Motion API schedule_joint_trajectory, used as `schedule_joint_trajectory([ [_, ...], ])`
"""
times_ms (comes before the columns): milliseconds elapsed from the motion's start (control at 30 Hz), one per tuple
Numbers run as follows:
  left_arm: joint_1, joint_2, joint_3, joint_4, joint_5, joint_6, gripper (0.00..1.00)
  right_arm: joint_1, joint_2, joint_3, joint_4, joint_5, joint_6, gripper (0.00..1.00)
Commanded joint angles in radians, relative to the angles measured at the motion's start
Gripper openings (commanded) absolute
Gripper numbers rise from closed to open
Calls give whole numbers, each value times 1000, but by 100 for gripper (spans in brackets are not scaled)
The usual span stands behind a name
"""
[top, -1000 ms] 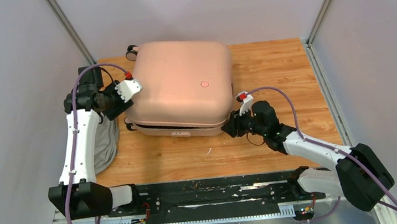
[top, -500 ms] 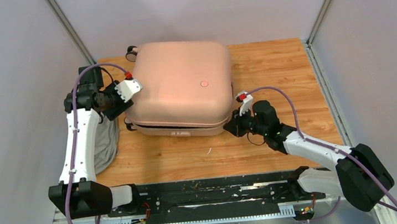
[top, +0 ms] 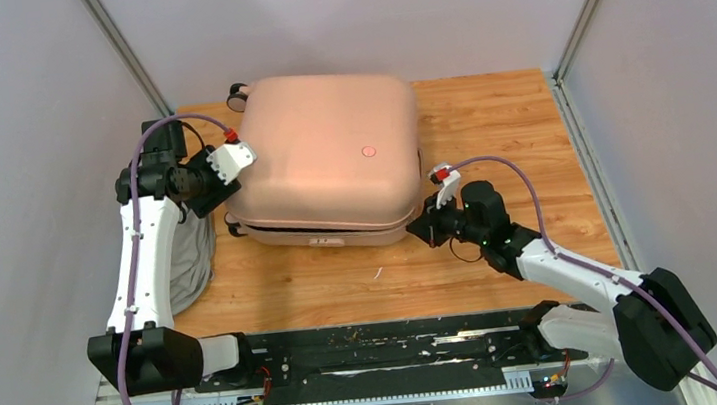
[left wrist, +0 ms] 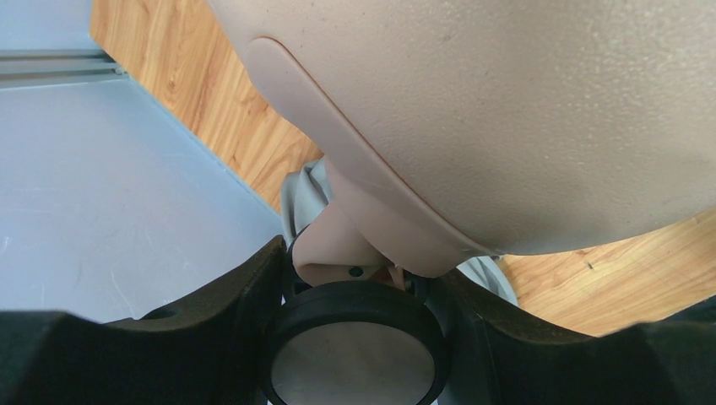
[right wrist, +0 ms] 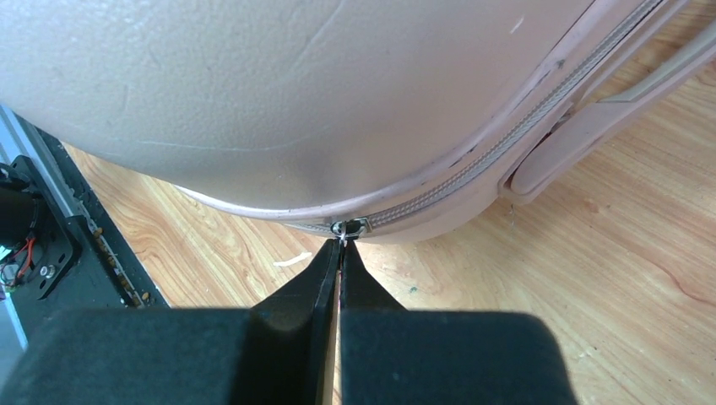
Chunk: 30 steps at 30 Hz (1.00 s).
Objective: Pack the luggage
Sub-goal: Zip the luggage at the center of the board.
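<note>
The pale pink luggage (top: 324, 156) lies flat on the wooden table, lid down, with a dark seam along its front edge. My left gripper (top: 210, 190) is at its left front corner, shut on a black wheel (left wrist: 355, 346) under the pink shell (left wrist: 523, 101). My right gripper (top: 419, 228) is at the front right corner. Its fingertips (right wrist: 340, 251) are pinched shut on the small metal zipper pull (right wrist: 349, 227). The zipper teeth (right wrist: 473, 173) run closed to the right of the pull.
A grey cloth bundle (top: 190, 265) lies on the table left of the luggage, under my left arm, and shows behind the wheel in the left wrist view (left wrist: 302, 190). Another wheel (top: 238, 92) sticks out at the back left. Grey walls stand close on both sides.
My right gripper has shifted slightly to the right along the luggage's front corner with the zipper pull. The left arm and the luggage have not moved.
</note>
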Motion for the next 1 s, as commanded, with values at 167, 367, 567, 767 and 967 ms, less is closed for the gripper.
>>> schedule_joint_trajectory([
  [167,-113,-69,-33,37,77,-156,0,152,135,41,232,-164,93,0],
  [367,-153,-104,-75,36,85,-211,0,136,75,63,201,-38,127,0],
  [567,-153,-123,-69,35,72,-222,0,149,53,42,273,-40,173,0],
  [767,-153,-82,19,16,80,-278,0,288,44,121,179,-85,49,0],
  [967,-150,-50,62,10,54,-308,0,283,-58,110,42,-58,34,0],
])
